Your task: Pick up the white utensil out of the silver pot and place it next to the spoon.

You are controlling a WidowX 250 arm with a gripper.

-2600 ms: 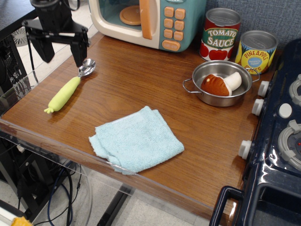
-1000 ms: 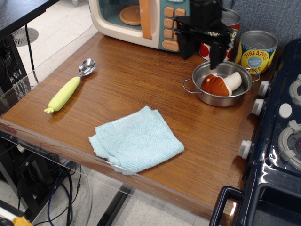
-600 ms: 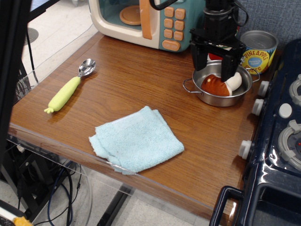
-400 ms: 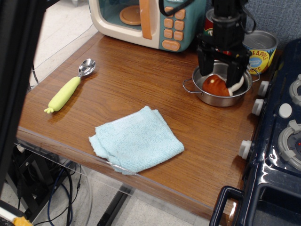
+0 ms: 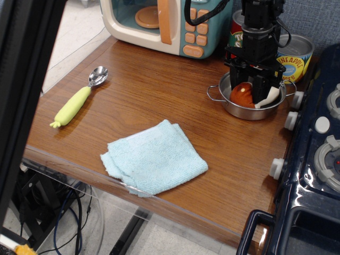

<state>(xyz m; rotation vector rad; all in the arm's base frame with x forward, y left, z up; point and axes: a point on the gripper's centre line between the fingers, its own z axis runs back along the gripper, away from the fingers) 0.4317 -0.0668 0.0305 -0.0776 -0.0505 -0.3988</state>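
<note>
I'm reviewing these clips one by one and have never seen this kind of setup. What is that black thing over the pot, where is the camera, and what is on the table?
There is one picture, taken from a fixed camera looking down at a wooden table from its front. The black thing is the gripper of a robot arm, reaching straight down into the silver pot. Its fingers straddle a toy mushroom with a brown-orange cap and white stem. Whether they already clamp it cannot be told. On the left lies a spoon with a lime-green handle, and near the front a folded light blue cloth. At the back stand a toy microwave and a pineapple can. A toy stove fills the right edge.
</note>
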